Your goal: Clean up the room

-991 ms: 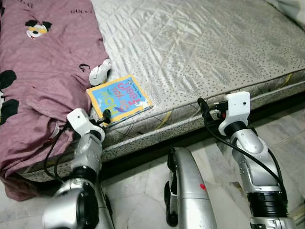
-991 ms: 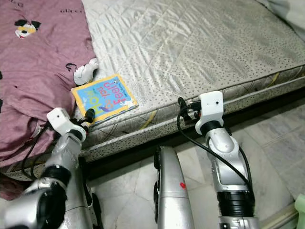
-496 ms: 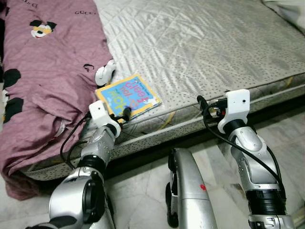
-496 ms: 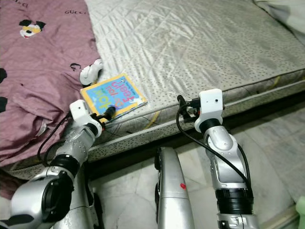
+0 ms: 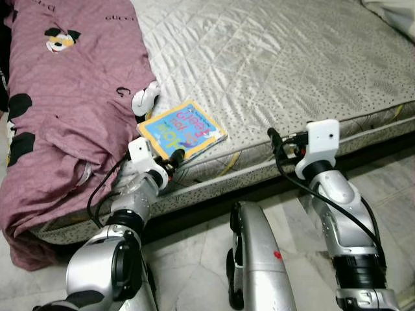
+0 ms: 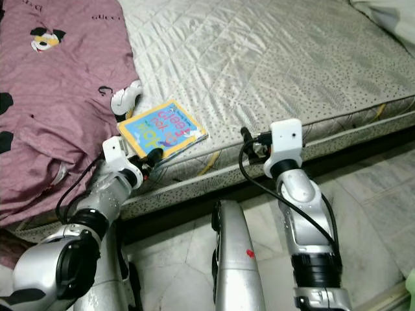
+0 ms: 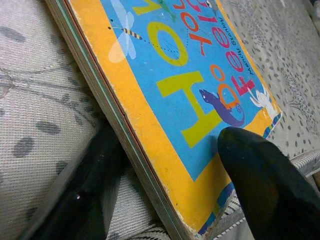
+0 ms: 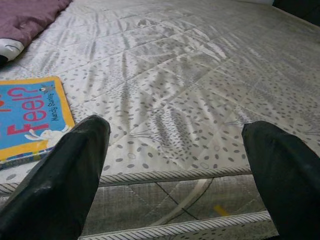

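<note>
Jaws of the left gripper [image 7: 165, 165] straddle the near corner of the blue-and-yellow board book [image 5: 182, 129], not yet clamped, near the grey quilted mattress's [image 5: 279, 58] edge; right gripper [image 8: 175, 165] released, idle.

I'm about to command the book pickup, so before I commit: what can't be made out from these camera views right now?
- Left gripper: left wrist view shows one finger above and one below the book's edge; whether they press it is unclear.
- Book's full title: cut off by the frame in both wrist views, small in the eye views.
- Floor under the bed: in shadow.
</note>
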Motion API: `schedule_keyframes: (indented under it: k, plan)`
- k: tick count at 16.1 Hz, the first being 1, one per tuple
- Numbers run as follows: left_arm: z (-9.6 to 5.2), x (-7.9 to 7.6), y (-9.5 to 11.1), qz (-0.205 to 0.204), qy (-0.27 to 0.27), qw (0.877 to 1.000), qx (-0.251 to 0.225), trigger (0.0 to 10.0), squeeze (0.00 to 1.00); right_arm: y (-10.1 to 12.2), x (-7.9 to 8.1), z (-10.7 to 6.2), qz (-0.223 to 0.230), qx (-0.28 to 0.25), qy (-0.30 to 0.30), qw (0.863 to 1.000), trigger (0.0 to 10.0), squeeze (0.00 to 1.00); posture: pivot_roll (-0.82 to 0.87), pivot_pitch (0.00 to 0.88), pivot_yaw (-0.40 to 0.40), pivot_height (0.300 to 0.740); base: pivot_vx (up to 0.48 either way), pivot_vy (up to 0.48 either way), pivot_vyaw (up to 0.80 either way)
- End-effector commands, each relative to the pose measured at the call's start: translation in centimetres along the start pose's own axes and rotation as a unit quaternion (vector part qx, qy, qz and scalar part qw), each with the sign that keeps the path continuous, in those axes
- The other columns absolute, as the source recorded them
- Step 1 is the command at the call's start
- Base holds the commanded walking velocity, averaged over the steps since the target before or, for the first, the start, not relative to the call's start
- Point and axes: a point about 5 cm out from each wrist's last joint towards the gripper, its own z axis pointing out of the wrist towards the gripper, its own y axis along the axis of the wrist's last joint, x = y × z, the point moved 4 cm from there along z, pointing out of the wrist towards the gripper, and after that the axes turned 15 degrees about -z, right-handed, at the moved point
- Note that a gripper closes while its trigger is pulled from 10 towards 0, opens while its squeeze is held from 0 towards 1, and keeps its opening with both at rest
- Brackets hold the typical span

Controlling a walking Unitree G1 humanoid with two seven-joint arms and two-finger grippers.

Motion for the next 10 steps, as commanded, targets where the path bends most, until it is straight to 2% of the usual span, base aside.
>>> schedule_keyframes:
  k: [1, 2, 8, 10]
  plan:
    - [0.1, -0.3, -1.5, -0.011, -0.008, 0.999, 0.031, 0.0, 0.0, 0.1, 0.1, 0.2, -0.003, -0.002, -0.001, 1.0, 10.0, 0.0, -0.21, 0.124, -0.056, 0.497, 0.0, 0.0, 0.0]
    - [0.0, -0.1, -1.2, -0.018, -0.011, 0.999, 0.025, 0.0, 0.0, 0.3, 0.6, 0.5, -0.004, -0.007, 0.01, 1.0, 10.0, 0.0, -0.2, 0.118, -0.063, 0.497, 0.0, 0.0, 0.0]
    - [-0.1, 0.1, -0.4, -0.025, -0.017, 0.999, 0.01, 0.0, 0.0, 0.5, 0.8, 1.1, -0.001, -0.013, 0.008, 1.0, 10.0, 0.0, -0.19, 0.112, -0.053, 0.497, 0.0, 0.0, 0.0]
    - [-0.4, 0.6, 0.6, -0.023, -0.01, 0.999, -0.027, 0.0, 0.0, 0.4, 1.3, 1.0, 0.005, -0.014, 0.011, 1.0, 10.0, 0.0, -0.18, 0.106, -0.044, 0.497, 0.0, 0.0, 0.0]
